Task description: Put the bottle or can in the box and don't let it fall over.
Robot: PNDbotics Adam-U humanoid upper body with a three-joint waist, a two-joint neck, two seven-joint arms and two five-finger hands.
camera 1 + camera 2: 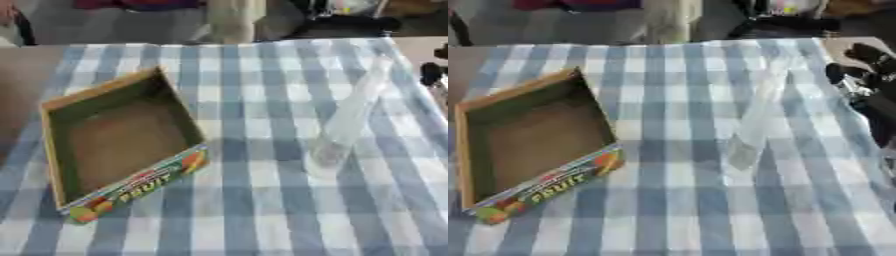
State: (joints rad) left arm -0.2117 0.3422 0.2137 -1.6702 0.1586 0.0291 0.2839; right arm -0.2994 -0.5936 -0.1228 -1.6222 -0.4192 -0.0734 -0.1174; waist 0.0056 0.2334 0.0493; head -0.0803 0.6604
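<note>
Table covering: a blue-and-white checked cloth (pixel 254 210) spreads over the whole work surface, near edge to far edge.

Box: an open cardboard fruit box (pixel 122 145) sits on the left half of the cloth, turned at an angle. Its inside is brown and holds nothing. The near wall carries a printed colour band with the word FRUIT and pictures of fruit (easiest to read in the right eye view).

Bottle: a clear plastic bottle (pixel 350 117) stands on the cloth to the right of the box and well apart from it. It appears upright, though in both views it leans up toward the far right. It is see-through, so the checks show through it. Nothing touches it.

Right hand: the black right hand (pixel 859 72) comes in at the far right edge, beside the bottle's upper part but apart from it. It holds nothing. How its fingers are set I cannot tell (only dark shapes show).

Left hand: shows in neither view.

Where the bottle stands in relation to the task: outside the box, on the bare cloth.
</note>
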